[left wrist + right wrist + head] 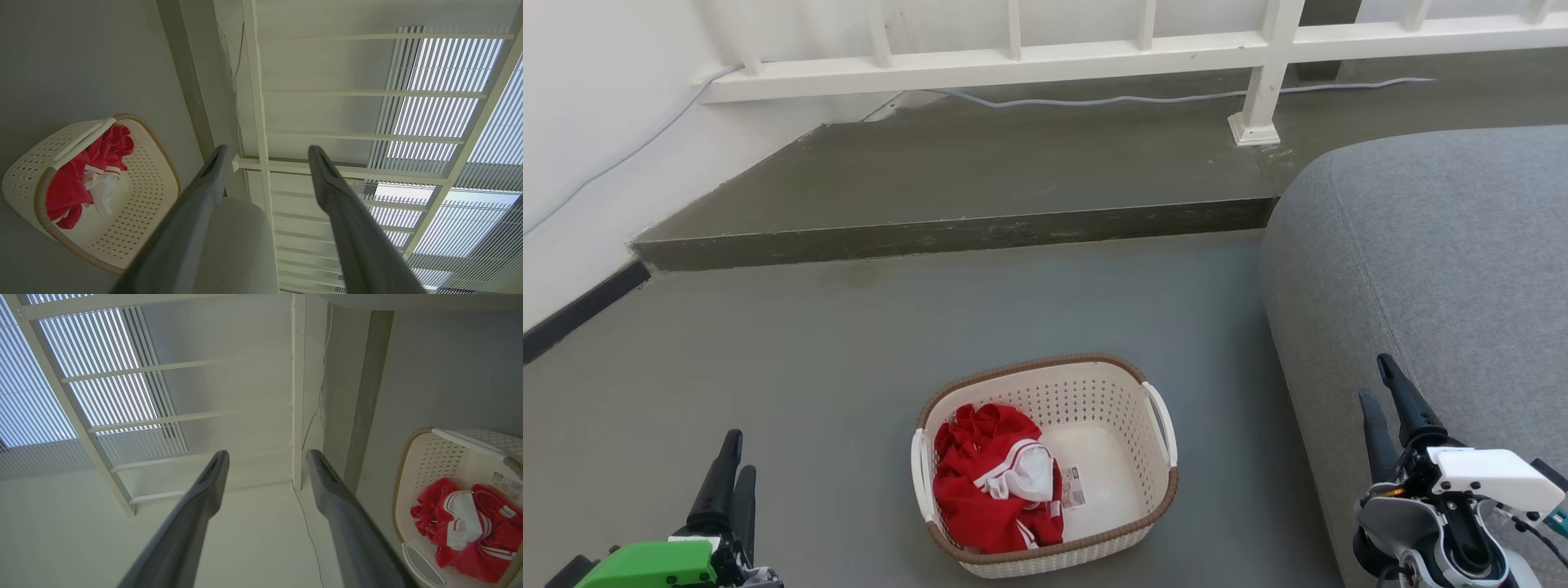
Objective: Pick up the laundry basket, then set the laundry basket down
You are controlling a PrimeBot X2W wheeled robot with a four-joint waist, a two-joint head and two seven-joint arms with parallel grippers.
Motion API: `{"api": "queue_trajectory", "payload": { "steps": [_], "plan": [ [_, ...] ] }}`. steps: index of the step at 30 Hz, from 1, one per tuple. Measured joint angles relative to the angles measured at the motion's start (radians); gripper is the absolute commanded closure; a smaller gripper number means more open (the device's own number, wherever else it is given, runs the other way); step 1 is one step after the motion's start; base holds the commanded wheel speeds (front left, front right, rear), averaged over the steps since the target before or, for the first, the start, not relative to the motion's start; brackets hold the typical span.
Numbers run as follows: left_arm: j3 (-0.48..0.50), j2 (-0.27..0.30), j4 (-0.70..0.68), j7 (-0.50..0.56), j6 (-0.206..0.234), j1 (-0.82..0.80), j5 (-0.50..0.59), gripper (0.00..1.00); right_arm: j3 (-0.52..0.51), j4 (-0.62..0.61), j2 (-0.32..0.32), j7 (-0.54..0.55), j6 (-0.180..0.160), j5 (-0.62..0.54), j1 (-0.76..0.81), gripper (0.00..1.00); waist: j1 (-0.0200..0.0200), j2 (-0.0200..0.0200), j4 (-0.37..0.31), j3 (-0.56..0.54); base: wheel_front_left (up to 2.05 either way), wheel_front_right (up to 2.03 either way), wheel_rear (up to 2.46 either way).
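Observation:
The laundry basket point(1094, 390) stands on the grey floor in the lower middle of the head view, cream perforated plastic with a brown rim. White handles sit on its left side point(920, 482) and right side point(1162, 425). Inside lie a red and white garment point(992, 482) and a small label point(1074, 486). My left gripper point(737, 461) is low at the left, well apart from the basket. The right gripper point(1376, 382) is at the lower right, in front of the sofa. Both are open and hold nothing, as seen in the left wrist point(267, 151) and right wrist point(267, 454) views. The wrist views also catch the basket point(143, 183) point(433, 457).
A grey sofa point(1421, 269) fills the right side, close to the basket. A raised concrete step point(972, 220) runs across behind the basket, with a white railing point(1094, 57) and a cable point(1094, 100) on it. A white wall point(588, 122) closes the left.

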Motion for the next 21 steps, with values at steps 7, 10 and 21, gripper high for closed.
{"api": "queue_trajectory", "payload": {
  "steps": [7,10,21],
  "plan": [
    [-0.025,0.001,-0.016,-0.022,0.0,-0.001,0.011,0.0,0.012,-0.018,-0.001,-0.02,0.0,0.01,-0.002,0.0,0.0,0.0,-0.001,0.001,0.0,0.0,0.0],
    [-0.035,0.004,-0.028,-0.039,0.0,-0.002,0.029,0.0,0.017,-0.029,-0.001,-0.03,0.0,0.008,-0.004,0.0,0.0,0.0,-0.001,0.002,0.0,0.0,0.0],
    [-0.087,0.036,-0.059,-0.083,0.0,-0.006,0.156,0.0,0.065,-0.09,-0.041,-0.073,0.0,-0.086,-0.023,0.0,0.0,0.0,-0.001,0.008,0.0,0.0,0.0]
  ]
}}
